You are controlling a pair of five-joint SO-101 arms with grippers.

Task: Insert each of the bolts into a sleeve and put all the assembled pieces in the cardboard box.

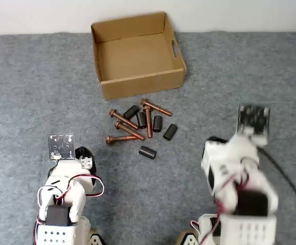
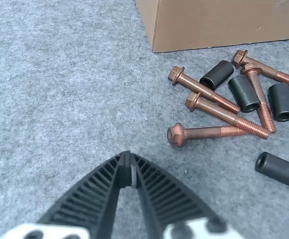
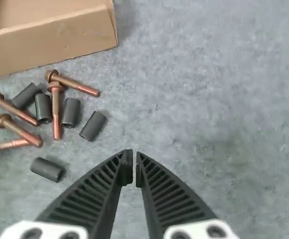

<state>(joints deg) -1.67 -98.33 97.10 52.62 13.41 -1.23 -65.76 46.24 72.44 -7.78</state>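
Observation:
Several copper bolts [image 1: 129, 131] and black sleeves [image 1: 157, 123] lie loose in a small pile on the grey carpet, just in front of the cardboard box [image 1: 103, 55]. No bolt sits in a sleeve. One sleeve [image 1: 147, 152] lies apart, nearest the arms. My left gripper [image 2: 129, 157] is shut and holds nothing, hovering over bare carpet short of the nearest bolt [image 2: 207, 132]. My right gripper [image 3: 134, 155] is shut too and holds nothing, with the lone sleeve [image 3: 48, 169] and another sleeve [image 3: 93, 125] off to its side.
The box [image 3: 50, 40] stands open-topped at the back of the table with nothing in it. The left arm [image 1: 66, 189] and the right arm [image 1: 235, 173] sit at the near edge, one on each side of the pile. Bare carpet lies all around.

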